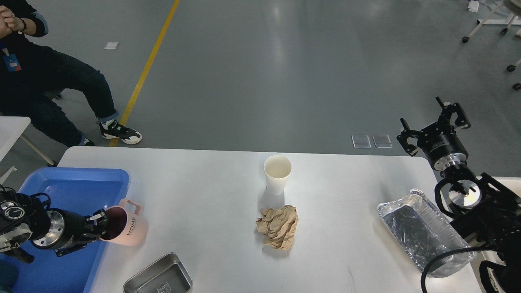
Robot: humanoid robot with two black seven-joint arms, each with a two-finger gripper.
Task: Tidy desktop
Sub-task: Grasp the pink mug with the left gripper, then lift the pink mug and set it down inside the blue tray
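The desktop (211, 183) is a wide white tabletop. My left gripper (99, 226) is shut on the rim of a pink mug (128, 227) marked HOME, held tilted with its mouth to the left, at the right edge of the blue tray (73, 185). On the desktop stand a white paper cup (277, 175), a crumpled brown paper (278, 231), a small steel tray (159, 276) at the front and a foil tray (423, 232) at the right. My right gripper (434, 122) is open and empty, held past the table's far right corner.
A seated person (44, 81) is beyond the far left corner. Another white table's corner (10, 130) shows at the left. My right arm (480, 211) hangs over the desktop's right edge next to the foil tray.
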